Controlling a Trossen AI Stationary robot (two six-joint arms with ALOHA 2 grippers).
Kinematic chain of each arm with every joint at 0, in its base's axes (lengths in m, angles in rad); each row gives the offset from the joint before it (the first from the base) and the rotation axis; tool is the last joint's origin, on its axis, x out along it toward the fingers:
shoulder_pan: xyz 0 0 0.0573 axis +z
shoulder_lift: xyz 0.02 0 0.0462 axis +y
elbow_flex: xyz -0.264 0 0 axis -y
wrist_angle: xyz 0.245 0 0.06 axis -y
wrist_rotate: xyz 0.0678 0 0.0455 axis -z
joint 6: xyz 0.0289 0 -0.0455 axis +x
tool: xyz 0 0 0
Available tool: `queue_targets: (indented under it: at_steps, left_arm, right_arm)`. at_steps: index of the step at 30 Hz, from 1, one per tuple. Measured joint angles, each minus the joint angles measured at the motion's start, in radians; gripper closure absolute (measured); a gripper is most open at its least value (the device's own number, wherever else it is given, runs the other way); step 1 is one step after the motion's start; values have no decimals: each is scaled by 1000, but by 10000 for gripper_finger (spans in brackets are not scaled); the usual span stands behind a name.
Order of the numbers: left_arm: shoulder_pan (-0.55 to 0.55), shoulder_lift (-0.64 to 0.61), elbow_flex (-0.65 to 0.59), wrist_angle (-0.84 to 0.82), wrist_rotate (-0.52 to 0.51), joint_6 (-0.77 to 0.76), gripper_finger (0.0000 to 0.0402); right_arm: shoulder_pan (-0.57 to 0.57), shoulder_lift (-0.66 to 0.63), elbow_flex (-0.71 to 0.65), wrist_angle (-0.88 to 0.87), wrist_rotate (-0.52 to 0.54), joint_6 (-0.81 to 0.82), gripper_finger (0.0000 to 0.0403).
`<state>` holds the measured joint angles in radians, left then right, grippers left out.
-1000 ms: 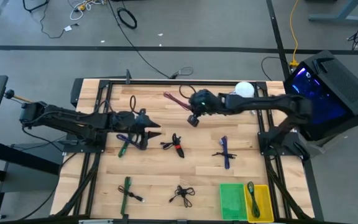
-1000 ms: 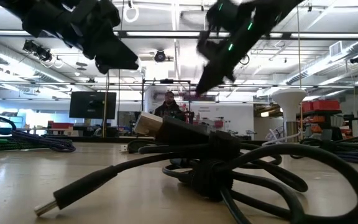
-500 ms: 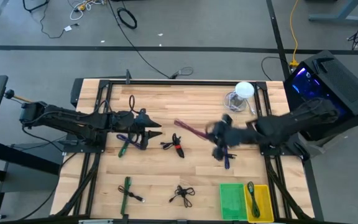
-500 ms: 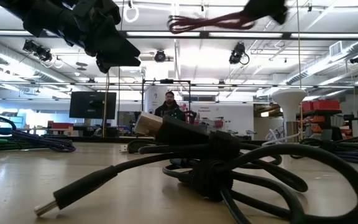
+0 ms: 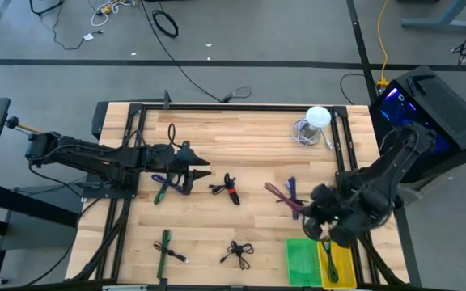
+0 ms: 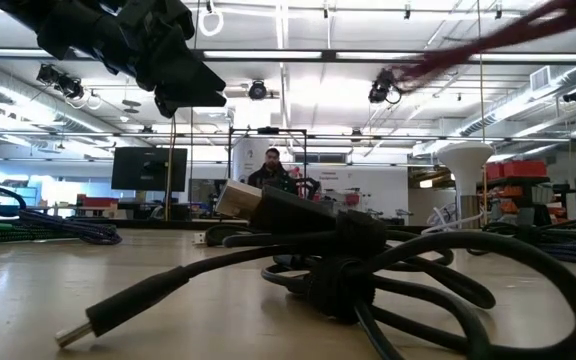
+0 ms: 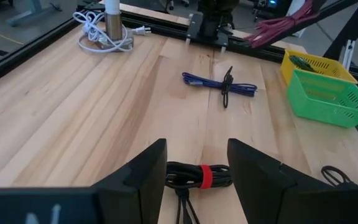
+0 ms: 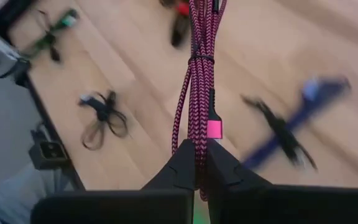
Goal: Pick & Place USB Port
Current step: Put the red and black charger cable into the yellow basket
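Magenta braided USB cable bundle (image 5: 280,193), high view: we see it clamped in the right claw (image 5: 310,212), its long axis trailing away from the green mesh basket (image 5: 302,260) and yellow mesh basket (image 5: 337,263), which lie just beyond the claw toward the wooden desk's (image 5: 249,141) front edge. Left wrist view: we find the left claw (image 7: 196,169) apart, hovering over a black cable with a red tie (image 7: 199,177), well away from the baskets. Right wrist view: we see the fingers (image 8: 183,167) pinched together on the bundle, which hangs lengthwise.
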<state>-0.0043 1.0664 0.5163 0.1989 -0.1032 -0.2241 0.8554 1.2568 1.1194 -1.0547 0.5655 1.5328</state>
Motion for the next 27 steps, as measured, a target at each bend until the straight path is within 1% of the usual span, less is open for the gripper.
queue_targets:
  at_steps: [6, 9, 12, 15, 17, 21, 25, 27]
  left_arm:
    - [0, 0, 0, 0, 0, 0, 225]
    - [0, 0, 0, 0, 0, 0, 225]
    - [0, 0, 0, 0, 0, 1, 225]
    - [0, 0, 0, -1, 0, 1, 225]
    - [0, 0, 0, -1, 0, 2, 225]
    - [0, 0, 0, -1, 0, 2, 225]
    - [0, 0, 0, -2, 2, 0, 225]
    - [0, 0, 0, -2, 3, 0, 225]
  right_arm:
    - [137, 0, 0, -220, -72, 395, 394]
    - [188, 1, 0, -253, -73, 489, 394]
    - [226, 3, 0, -316, -120, 589, 394]
    - [261, 8, 0, -340, -185, 661, 394]
    - [288, 13, 0, -346, -207, 696, 394]
    - [333, 35, 0, -348, -219, 740, 394]
    - [349, 71, 1, -305, -200, 738, 394]
    - [357, 94, 1, -303, -206, 742, 394]
